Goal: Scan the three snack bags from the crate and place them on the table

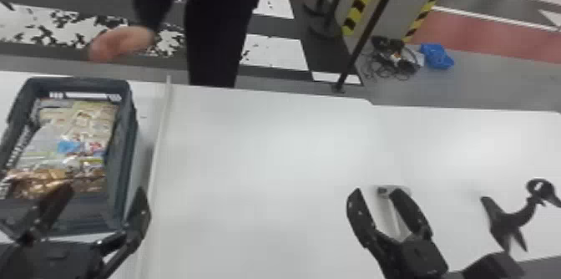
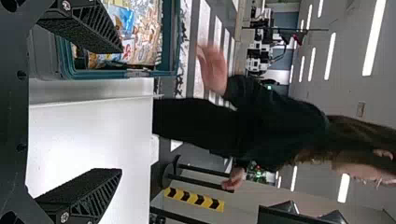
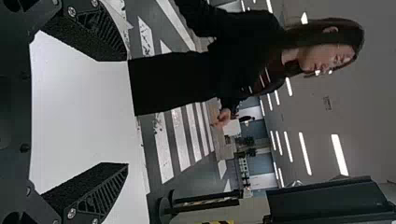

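Opening wide, the left end effector (image 1: 103, 189) has its two flat black fingers spread with nothing between them, at the near end of the crate (image 1: 120, 173). The right end effector (image 1: 377, 191), well off to its right over the white bench (image 1: 259, 161), is also spread and holds nothing.

Just ahead of the left end effector, the snack bags (image 1: 79, 140) lie inside the crate, overlapping so that their number cannot be told for certain. Immediately right of the crate, a pale raised strip (image 1: 160, 123) runs away from the left end effector. Beyond the right end effector's fingertips, partly hidden by them, is a small grey device (image 1: 382, 191), perhaps the scanner. Farther right of that end effector stands a black stand with a ring-shaped top (image 1: 513, 220).

The task looks to be at its very start. Nothing seen points to a bag having been scanned or set down, so lifting out, scanning and placing all three seems left to do, most likely beginning with the left end effector, being nearest.
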Available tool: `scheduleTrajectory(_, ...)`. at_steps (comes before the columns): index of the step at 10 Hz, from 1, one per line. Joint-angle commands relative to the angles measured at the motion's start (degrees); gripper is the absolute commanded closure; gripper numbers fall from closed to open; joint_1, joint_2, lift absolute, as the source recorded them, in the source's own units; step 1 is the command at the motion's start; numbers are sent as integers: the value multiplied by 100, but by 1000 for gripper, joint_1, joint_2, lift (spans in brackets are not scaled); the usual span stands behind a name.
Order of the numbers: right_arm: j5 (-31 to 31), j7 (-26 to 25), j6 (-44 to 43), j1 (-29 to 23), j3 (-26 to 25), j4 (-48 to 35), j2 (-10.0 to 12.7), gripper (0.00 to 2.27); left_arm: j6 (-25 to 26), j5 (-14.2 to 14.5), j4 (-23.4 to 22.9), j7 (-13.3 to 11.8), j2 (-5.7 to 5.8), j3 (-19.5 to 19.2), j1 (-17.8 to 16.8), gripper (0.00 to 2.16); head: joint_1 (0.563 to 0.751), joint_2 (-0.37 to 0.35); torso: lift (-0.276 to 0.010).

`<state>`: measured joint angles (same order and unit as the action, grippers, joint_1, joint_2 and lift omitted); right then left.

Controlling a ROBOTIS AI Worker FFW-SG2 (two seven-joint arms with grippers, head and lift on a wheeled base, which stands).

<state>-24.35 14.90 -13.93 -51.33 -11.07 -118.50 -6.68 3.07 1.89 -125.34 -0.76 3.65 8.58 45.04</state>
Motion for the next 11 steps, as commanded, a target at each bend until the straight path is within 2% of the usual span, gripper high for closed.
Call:
scheduleTrajectory(1, 0, 4, 0, -9, 0, 3, 0, 130, 322, 163, -122, -117, -5, -278, -135, 90, 695, -271, -37)
scheduleTrajectory(3, 0, 22, 0, -53, 0, -6, 0, 130, 1377, 462, -210, -196, -5, -665, -680, 90, 695, -233, -37)
scheduleTrajectory(4, 26, 22, 0, 0, 44, -15, -53, 130, 1588, 558, -245, -161, -23, -849, -795, 90, 695, -199, -37)
scheduleTrajectory(5, 44, 13, 158, 132, 158, -6, -237, 130, 1886, 567, -359, -73, -128, -1060, -865, 90, 695, -163, -37)
scheduleTrajectory(7, 9, 40, 123, 79, 123, 20, -299, 130, 2572, 567, -298, 199, -137, -1051, -1401, 90, 695, -96, -37)
scheduleTrajectory(8, -18, 40, 123, 61, 114, 20, -334, 130, 2660, 567, -192, 305, -137, -1042, -1603, 90, 695, -80, -37)
scheduleTrajectory(9, -26, 57, 106, 44, 106, 11, -343, 130, 2923, 567, -87, 314, -128, -1051, -1823, 90, 695, -75, -37)
scheduleTrajectory(11, -26, 75, 106, 18, 123, -15, -343, 130, 3134, 549, 151, 322, -119, -1060, -2183, 90, 695, -73, -37)
